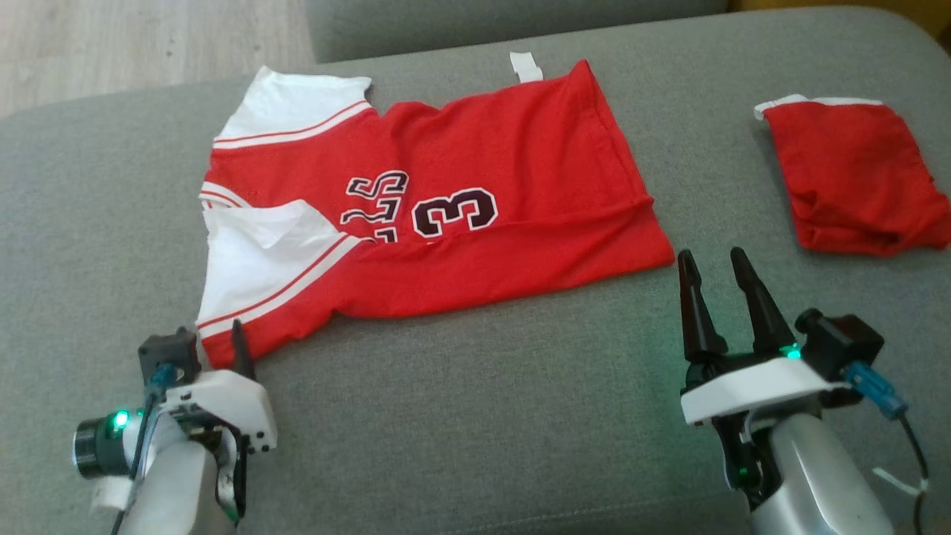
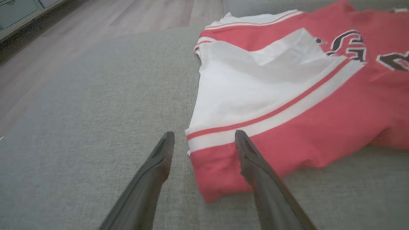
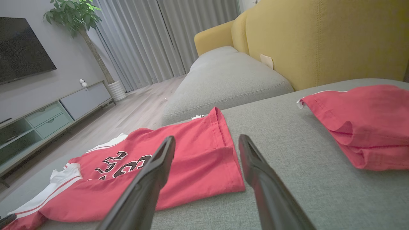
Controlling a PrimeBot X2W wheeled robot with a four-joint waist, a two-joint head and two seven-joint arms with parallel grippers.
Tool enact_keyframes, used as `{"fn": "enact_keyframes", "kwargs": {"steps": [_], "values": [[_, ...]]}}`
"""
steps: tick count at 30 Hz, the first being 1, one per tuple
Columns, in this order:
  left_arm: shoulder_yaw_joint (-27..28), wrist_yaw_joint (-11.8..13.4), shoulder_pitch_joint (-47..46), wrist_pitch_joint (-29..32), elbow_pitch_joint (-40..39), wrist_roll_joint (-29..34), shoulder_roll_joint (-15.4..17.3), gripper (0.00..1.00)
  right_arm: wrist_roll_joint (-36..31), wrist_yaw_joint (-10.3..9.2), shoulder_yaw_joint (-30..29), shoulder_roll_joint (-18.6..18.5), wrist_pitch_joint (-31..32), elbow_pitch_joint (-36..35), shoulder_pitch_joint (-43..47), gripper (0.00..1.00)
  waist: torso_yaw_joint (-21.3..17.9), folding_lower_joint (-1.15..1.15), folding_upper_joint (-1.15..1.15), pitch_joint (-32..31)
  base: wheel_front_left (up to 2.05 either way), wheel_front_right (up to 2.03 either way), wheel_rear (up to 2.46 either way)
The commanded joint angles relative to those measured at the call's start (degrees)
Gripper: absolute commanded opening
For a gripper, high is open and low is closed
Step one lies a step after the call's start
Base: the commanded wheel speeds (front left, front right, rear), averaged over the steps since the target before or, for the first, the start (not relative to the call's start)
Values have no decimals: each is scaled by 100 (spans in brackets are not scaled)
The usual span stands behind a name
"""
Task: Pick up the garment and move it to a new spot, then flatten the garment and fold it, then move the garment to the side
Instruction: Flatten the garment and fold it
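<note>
Garment (image 1: 446, 215) laid spread on grey cushion (image 1: 475, 416), near edge seemingly folded over already. Folding step judged in hand. Left gripper (image 2: 204, 135) held wide at near-left sleeve corner. Right gripper (image 1: 711, 256) held wide, empty, just near of right hem corner. Next: both corners to be pinched, fold carried far.

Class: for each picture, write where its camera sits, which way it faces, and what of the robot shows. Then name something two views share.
Left wrist: on the left arm, looking along the open left gripper at the white sleeve of the jersey.
Right wrist: on the right arm, looking across the sofa past the open right gripper.
Head: above, looking down at the sofa; both grippers show at the bottom.
Shared: right wrist and head views both show the folded red garment.
</note>
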Motion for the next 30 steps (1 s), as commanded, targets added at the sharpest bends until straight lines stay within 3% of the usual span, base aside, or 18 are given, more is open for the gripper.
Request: {"fn": "enact_keyframes", "kwargs": {"steps": [1,6,12,13,15,23,30], "values": [[136,70,-300,-1,-47,67,200,100,21,-5,147,9,-15,-211,-274,100,-34,0,0,53,0,0,0],[115,168,-544,185,462,103,298,100,36,-5,161,9,-11,-219,-327,100,-87,0,0,140,0,0,0],[-57,-74,-699,517,946,85,293,100,39,-5,114,9,5,-202,-349,100,-98,0,0,165,0,0,0],[-99,-136,-721,553,998,85,281,85,27,-5,107,9,30,-188,-353,100,-92,0,0,162,0,0,0],[-141,-217,-764,510,1046,63,260,0,10,-5,100,9,79,-162,-368,100,-79,0,0,151,0,0,0],[-176,-286,-936,-195,847,-12,221,0,-57,-5,63,9,249,16,-506,100,60,0,0,95,0,0,0],[-291,-351,-1022,-422,-78,62,270,0,-321,-5,-104,9,492,497,-864,100,332,0,0,217,0,0,0]]}}
